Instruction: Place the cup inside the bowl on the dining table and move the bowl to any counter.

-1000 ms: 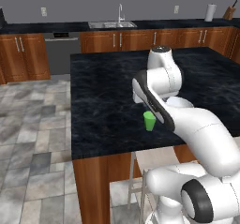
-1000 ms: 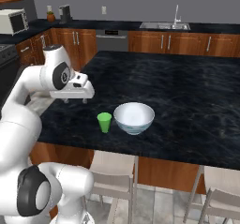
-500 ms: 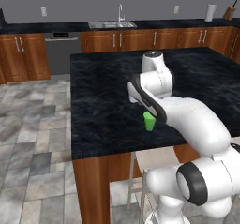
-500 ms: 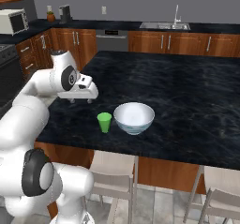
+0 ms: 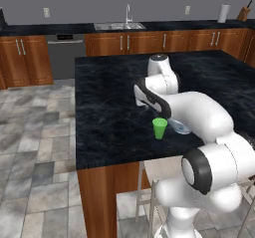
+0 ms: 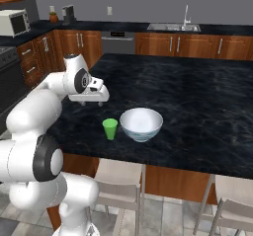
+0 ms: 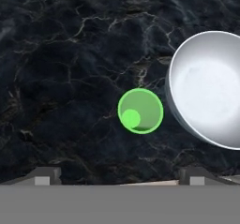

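- dining table point(image 6: 207, 106): big rectangular island, glossy black marbled top with pale veins, brown wood sides; its top spreads under the jaws in the hand view
- counter point(image 5: 60, 29): long black marbled slab on brown wood cabinets with silver bar handles, far beyond the jaws along the back wall; steel sink and faucet point(image 5: 127, 14) set in it
- stools point(image 6: 118, 178): pale flat seats tucked at the table's near edge, below the jaws
- bowl point(image 6: 141, 124): wide round pale bluish-white, glassy, flaring sides, upright on the table top; off to one side of the jaw line, right half of the hand view point(image 7: 208, 89), partly cut by the frame
- cup point(image 6: 110, 129): small bright green tapered tumbler, smooth, no handle, upright, mouth open; just beside the bowl, a narrow gap between them; directly below and ahead of the jaws, centred between the two tips in the hand view point(image 7: 140, 111)
- gripper point(image 6: 91, 101): white hand with dark tips, hovering above the table, above the cup and apart from it; jaws spread wide, released, holding nothing; tips sit at either side of the hand view's bottom point(image 7: 120, 176)
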Tool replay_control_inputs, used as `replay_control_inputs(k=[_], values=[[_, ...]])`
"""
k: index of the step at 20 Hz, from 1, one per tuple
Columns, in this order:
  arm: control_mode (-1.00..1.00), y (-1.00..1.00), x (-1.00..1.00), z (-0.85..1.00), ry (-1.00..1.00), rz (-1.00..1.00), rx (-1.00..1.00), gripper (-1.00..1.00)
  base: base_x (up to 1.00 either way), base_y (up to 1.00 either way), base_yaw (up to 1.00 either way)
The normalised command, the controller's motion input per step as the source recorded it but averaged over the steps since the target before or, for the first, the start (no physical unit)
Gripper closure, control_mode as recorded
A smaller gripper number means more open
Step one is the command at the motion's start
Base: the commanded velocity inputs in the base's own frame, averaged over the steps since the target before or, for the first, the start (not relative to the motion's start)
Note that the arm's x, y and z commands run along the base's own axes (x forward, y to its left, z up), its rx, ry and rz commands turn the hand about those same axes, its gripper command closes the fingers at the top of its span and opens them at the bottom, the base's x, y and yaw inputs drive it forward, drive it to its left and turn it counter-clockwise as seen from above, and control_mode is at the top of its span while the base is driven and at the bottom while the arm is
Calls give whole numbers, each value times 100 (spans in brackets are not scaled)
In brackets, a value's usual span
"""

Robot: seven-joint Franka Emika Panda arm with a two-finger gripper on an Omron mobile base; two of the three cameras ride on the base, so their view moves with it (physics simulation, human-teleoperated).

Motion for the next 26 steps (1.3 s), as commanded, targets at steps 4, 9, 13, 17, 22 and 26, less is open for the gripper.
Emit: replay_control_inputs(k=[4, 9, 13, 17, 22, 26], values=[[-100, -33, 29, -14, 0, 0, 0, -100, 0, 0, 0], [-100, -15, 3, -14, 0, 0, 0, -100, 0, 0, 0], [-100, 0, 24, -36, 0, 0, 0, -100, 0, 0, 0], [-100, 0, 13, -25, 0, 1, 0, -100, 0, 0, 0], [-100, 0, 1, -22, 0, 1, 0, -100, 0, 0, 0], [-100, 17, 0, -26, 0, 0, 0, -100, 0, 0, 0]])
